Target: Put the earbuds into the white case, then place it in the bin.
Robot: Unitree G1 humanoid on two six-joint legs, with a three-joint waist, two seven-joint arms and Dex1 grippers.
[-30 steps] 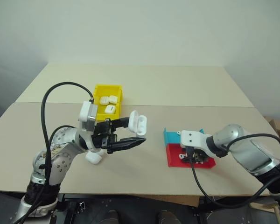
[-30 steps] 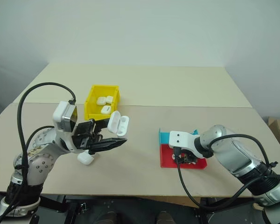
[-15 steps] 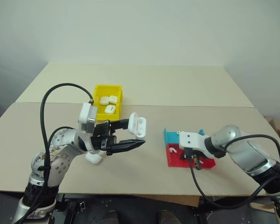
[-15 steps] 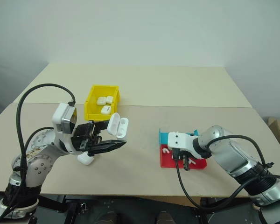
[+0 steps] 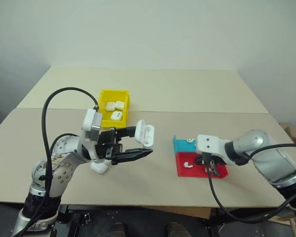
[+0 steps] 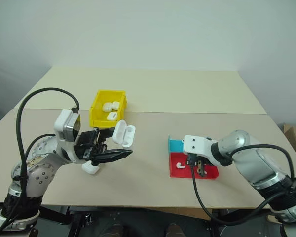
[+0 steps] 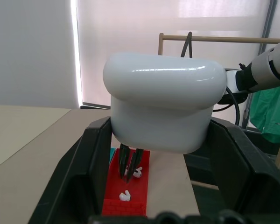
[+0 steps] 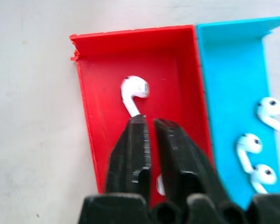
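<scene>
A: Where is the earbud (image 8: 133, 91) found?
B: In the red tray (image 8: 90, 116), stem aimed at the right gripper (image 8: 150, 124), nearly closed, empty.
A: The white case (image 5: 144, 133)?
B: Clamped, lid open, by the left gripper (image 5: 139, 140).

My head cameras look forward and down over the table (image 5: 153, 143). My left wrist camera faces level across it, close behind the white case (image 7: 163, 105). My right wrist camera looks steeply down, close above the tray (image 8: 98, 93), which all views share.
</scene>
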